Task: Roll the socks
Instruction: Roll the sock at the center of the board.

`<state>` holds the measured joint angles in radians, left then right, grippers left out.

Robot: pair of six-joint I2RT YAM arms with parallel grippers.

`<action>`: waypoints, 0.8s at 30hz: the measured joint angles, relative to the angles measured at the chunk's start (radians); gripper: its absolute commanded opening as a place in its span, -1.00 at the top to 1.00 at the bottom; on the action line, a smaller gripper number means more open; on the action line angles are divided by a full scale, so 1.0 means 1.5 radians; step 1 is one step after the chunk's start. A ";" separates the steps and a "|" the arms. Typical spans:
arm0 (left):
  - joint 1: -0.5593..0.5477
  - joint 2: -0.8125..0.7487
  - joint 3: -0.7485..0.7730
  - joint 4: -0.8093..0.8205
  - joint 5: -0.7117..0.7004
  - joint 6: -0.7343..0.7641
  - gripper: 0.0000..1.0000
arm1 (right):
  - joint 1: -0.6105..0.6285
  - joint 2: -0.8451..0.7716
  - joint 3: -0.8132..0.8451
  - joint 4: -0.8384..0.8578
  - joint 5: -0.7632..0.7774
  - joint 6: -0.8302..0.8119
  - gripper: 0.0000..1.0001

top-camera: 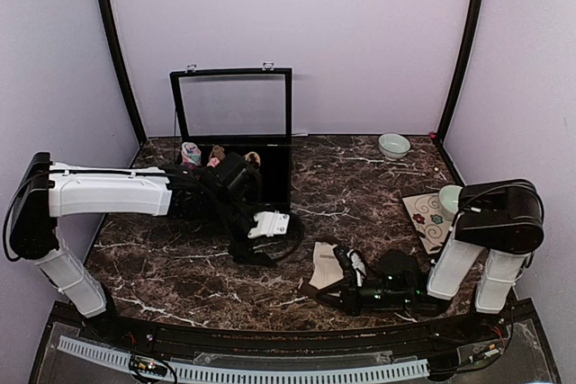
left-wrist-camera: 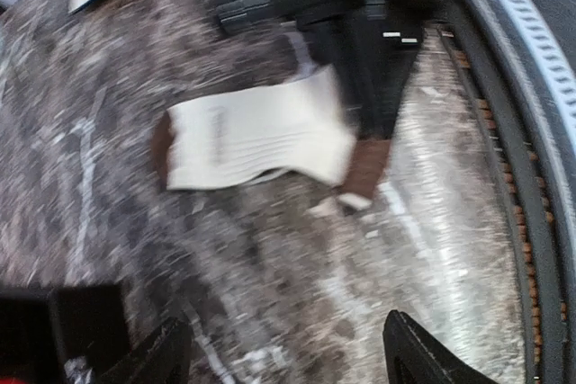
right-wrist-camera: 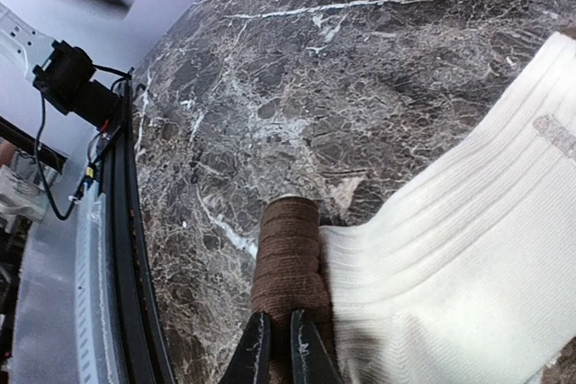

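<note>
Right wrist: my right gripper (right-wrist-camera: pixel 277 334) pinches the brown end of the cream sock (right-wrist-camera: pixel 450 285) (by the table's (right-wrist-camera: pixel 297 87) near edge); my left gripper (left-wrist-camera: pixel 286 348) is spread wide, holding nothing.

sock (top-camera: pixel 326 267) on table (top-camera: pixel 360 188), front centre | case (top-camera: pixel 274 173) behind-left | bowl (top-camera: pixel 393 145) behind-right

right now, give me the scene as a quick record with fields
cream sock: flat on the marble table, near the front edge
right gripper: shut on the cream sock's brown end
left gripper: open, empty, above the table beside the sock
black box: at the back, lid up, rolled bundles inside
rolling: started
</note>
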<state>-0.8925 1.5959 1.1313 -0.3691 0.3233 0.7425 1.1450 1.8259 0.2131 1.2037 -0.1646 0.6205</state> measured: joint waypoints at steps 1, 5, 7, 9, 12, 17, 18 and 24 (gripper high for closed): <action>-0.026 0.005 -0.001 -0.016 0.017 0.015 -0.41 | -0.011 0.006 0.000 0.006 -0.020 0.010 0.92; -0.107 0.041 -0.001 -0.047 0.058 0.059 -0.17 | -0.041 0.011 0.002 0.008 -0.075 0.051 0.93; -0.126 0.062 -0.001 -0.049 0.059 0.074 -0.09 | -0.045 0.008 0.002 -0.001 -0.084 0.065 0.94; -0.140 0.088 0.005 -0.047 0.055 0.087 0.01 | -0.048 0.004 0.007 -0.012 -0.088 0.078 0.94; -0.162 0.119 0.009 -0.020 0.038 0.107 0.15 | -0.051 -0.003 0.017 -0.039 -0.091 0.098 0.95; -0.186 0.153 0.009 0.028 0.005 0.138 0.26 | -0.059 -0.005 0.028 -0.062 -0.101 0.129 0.96; -0.189 0.156 0.009 0.034 0.002 0.143 0.27 | -0.061 -0.005 0.028 -0.062 -0.103 0.137 0.96; -0.194 0.171 0.009 0.080 -0.025 0.173 0.40 | -0.074 0.011 0.028 -0.052 -0.120 0.174 0.97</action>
<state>-1.1839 1.8523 1.1446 -0.2497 0.2863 1.0027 1.0336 1.8420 0.2558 1.1252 -0.3447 0.8822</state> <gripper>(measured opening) 0.328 0.025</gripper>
